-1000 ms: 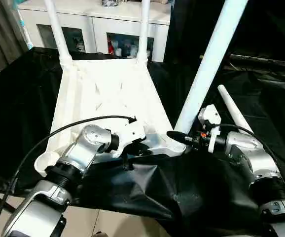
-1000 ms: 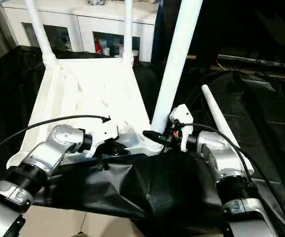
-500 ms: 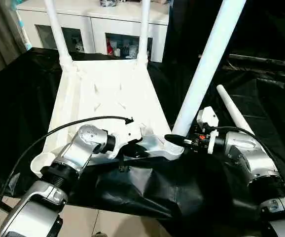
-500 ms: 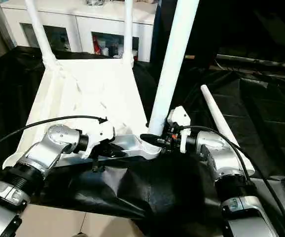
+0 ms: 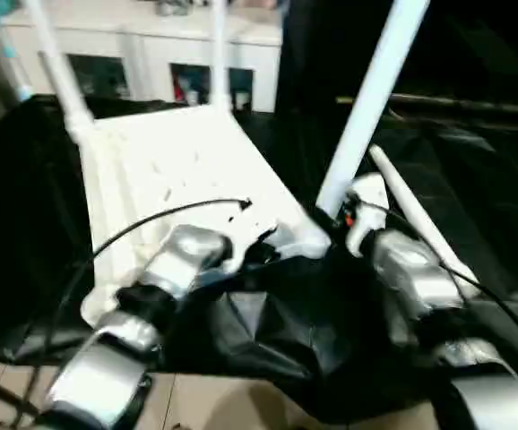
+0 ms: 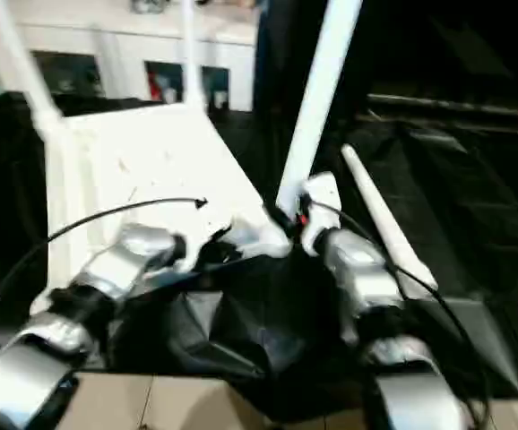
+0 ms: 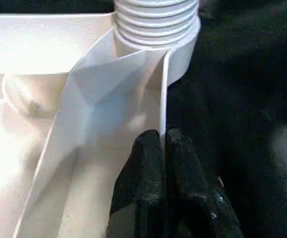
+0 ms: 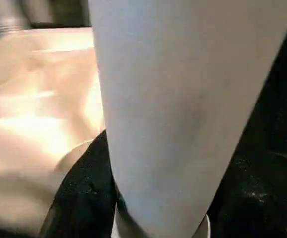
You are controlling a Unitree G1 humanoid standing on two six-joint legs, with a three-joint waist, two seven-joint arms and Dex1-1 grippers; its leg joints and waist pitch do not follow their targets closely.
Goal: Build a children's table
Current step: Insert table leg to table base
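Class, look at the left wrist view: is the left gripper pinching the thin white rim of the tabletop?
Yes: the left gripper has its black fingers closed on the tabletop rim's thin edge.

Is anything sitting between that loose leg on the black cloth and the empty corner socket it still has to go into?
Yes. The loose leg lies on the black cloth at the robot's right, and the empty corner socket is at the tabletop's near left. Both forearms, the right gripper and the upright leg it holds stand between them.
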